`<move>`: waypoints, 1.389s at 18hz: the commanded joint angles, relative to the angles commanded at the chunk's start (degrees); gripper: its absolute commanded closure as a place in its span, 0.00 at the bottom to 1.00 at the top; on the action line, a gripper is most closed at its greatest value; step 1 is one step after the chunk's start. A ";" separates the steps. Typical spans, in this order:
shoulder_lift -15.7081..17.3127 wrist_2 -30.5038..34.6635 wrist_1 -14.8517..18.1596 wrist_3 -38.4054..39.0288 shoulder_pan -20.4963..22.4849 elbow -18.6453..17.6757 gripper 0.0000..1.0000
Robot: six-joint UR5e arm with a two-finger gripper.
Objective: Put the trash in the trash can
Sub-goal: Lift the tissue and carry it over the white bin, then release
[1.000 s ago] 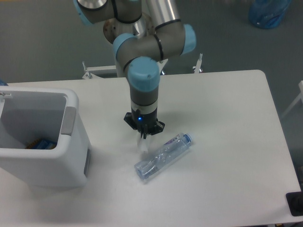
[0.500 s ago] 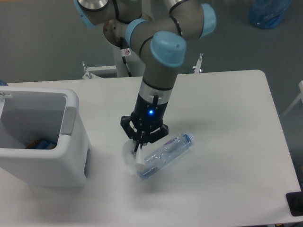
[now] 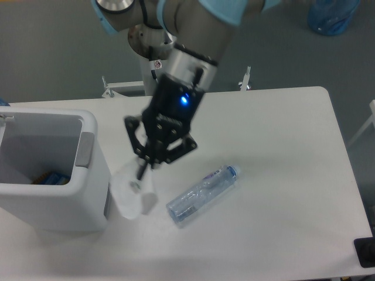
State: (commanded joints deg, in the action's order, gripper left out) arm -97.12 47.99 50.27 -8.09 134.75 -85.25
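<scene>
Fingers point(image 3: 142, 171) clamped on crumpled white paper wad point(image 3: 130, 196); needed lift above thick rim of large white rectangular plastic bin point(image 3: 88, 126) before release.

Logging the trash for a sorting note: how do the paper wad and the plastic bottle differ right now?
The paper wad is white and opaque; the plastic bottle is clear, with a blue cap. The wad hangs from the pincer, beside the trash can; the bottle lies untouched on its side on the table. The wad is a crumpled lump; the bottle is long. Neither is in the can yet.
</scene>
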 joint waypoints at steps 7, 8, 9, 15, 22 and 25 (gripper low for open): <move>0.79 0.53 -0.26 -0.52 -5.46 -4.83 0.00; 1.23 0.53 -0.26 -0.52 -5.46 -5.36 0.00; 1.66 0.53 -0.26 -0.61 -5.46 -5.88 0.00; 1.84 0.61 -0.26 -1.40 -5.29 -5.98 0.00; -1.66 1.14 -0.35 -13.68 2.35 -5.80 0.00; -4.21 1.23 -0.53 -22.99 6.30 -5.80 0.00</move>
State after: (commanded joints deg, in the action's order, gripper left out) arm -101.33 49.22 49.75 -31.08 141.05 -91.05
